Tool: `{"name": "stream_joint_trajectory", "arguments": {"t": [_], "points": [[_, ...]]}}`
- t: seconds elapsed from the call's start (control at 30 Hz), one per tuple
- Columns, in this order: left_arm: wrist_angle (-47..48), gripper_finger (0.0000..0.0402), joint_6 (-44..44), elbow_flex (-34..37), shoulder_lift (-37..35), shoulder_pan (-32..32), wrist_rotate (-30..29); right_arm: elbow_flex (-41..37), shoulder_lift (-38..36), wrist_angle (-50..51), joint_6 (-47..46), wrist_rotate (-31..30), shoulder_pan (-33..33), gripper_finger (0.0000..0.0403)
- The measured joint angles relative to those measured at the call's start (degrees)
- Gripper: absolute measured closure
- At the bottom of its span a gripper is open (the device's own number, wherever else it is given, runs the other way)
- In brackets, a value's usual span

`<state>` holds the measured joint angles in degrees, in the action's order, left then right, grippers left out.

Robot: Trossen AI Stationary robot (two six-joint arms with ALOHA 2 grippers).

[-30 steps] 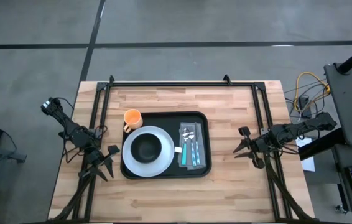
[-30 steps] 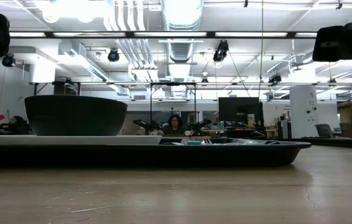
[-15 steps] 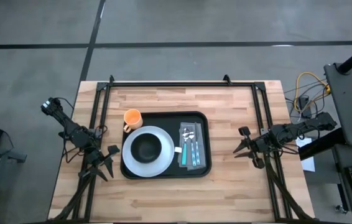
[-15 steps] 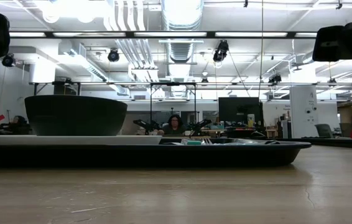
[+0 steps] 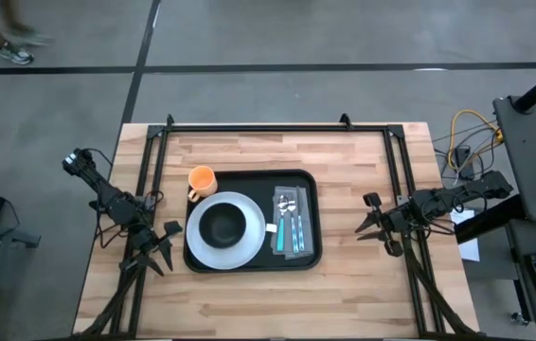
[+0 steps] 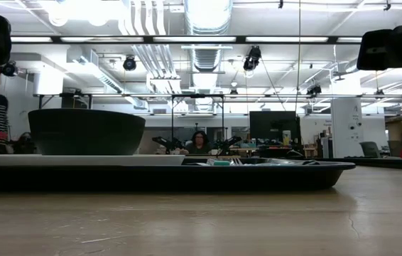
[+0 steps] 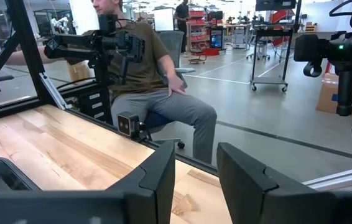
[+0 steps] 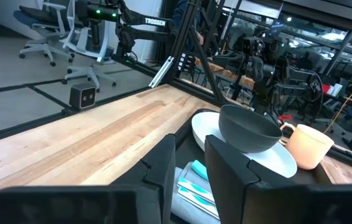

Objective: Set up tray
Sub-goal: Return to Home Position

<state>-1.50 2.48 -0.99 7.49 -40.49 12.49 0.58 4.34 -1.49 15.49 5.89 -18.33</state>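
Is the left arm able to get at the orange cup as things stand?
Probably yes: the left gripper, open, sits by the tray's left edge, and only bare table lies between it and the orange cup at the tray's corner.

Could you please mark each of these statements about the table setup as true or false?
1. The black bowl sits on the white plate. True.
2. The gray napkin lies on the table, off the tray. False: it lies inside the tray, beside the plate, on the side nearer the right arm.
3. Three pieces of cutlery lie side by side on the napkin. True.
4. The right gripper is shut on a piece of cutlery. False: it is open and empty, beside the tray.
5. The left gripper hangs over the bowl. False: it is open, off the tray's other side.
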Motion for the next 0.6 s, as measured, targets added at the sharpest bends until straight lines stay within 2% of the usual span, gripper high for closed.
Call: {"name": "stream_joint_trajectory", "arguments": {"t": [0.23, 0.6], "points": [[0.0, 0.0301, 0.0, 0.0, 0.0, 0.0, 0.0, 0.0, 0.0, 0.0, 0.1, 0.0, 0.0, 0.0335], [0.0, 0.0301, 0.0, 0.0, 0.0, 0.0, 0.0, 0.0, 0.0, 0.0, 0.0, 0.0, 0.0, 0.032]]}}
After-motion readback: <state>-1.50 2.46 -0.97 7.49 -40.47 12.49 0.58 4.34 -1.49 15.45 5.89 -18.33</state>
